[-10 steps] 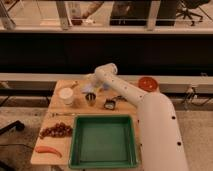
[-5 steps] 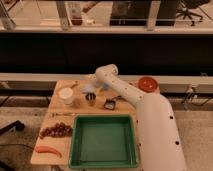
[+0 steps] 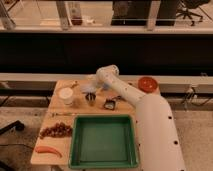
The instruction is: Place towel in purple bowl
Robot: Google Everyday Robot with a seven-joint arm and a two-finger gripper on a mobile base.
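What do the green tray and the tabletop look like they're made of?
The green tray looks like plastic: uniform colour, moulded rim. The tabletop seems wood: pale matte tan. The end effector hangs over its far side, near the white cup.

My only camera sits high above my white arm (image 3: pixel 150 125), set well back, looking steeply down and forward across the light wooden desk (image 3: pixel 64 141), where my gripper (image 3: pixel 91 96) hangs near its far edge.

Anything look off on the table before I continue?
No spill or damage shows. One oddity: no purple bowl is in view; the arm may hide it. The tool hangs over the table's far side beside the towel.
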